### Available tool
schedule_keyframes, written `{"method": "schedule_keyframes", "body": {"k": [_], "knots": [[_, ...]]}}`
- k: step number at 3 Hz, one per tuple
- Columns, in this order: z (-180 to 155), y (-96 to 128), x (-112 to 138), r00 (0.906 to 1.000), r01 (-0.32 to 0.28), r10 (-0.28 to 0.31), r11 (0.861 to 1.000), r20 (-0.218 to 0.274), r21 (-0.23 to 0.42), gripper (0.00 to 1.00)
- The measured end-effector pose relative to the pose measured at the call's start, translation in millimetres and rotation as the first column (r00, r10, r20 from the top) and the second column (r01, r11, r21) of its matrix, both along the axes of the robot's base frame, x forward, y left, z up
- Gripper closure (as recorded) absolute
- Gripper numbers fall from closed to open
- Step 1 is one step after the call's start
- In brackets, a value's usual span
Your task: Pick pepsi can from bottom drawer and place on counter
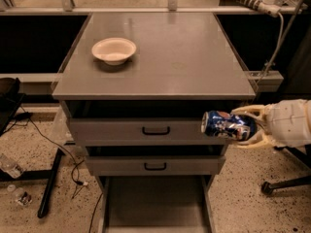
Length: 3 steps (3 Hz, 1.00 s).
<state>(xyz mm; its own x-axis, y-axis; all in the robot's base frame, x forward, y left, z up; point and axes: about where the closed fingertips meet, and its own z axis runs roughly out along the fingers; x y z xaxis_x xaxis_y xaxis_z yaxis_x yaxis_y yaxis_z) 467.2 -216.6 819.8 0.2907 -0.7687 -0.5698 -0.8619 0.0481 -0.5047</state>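
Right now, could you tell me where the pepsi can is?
The pepsi can lies sideways in the hand, by the top drawer's right end, just below the counter.

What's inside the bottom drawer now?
In the bottom drawer only bare grey floor shows; its front end runs out of view. The gripper, beside the top drawer, holds the pepsi can.

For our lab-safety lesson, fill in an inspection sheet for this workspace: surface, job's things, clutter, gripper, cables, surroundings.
Surface: grey counter, smooth, carrying a white bowl at its back left.
Job's things: pepsi can held sideways in the air, right of the cabinet, below counter level; bottom drawer pulled open.
Clutter: small litter on the floor, left.
Gripper: gripper right of the cabinet, fingers closed around the can.
Cables: black cable across the floor, left; grey cable hanging at upper right.
Surroundings: speckled floor; wheeled base at right.
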Motion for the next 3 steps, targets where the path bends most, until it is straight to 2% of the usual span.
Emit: {"method": "schedule_keyframes", "body": {"k": [1,2,3], "knots": [[26,9,0,0.9978,-0.052,0.051,0.999,0.042,0.005,1.00],[26,9,0,0.9978,-0.052,0.052,0.999,0.042,0.005,1.00],[41,14,20,0.9976,-0.064,0.064,0.998,0.027,-0.008,1.00]]}}
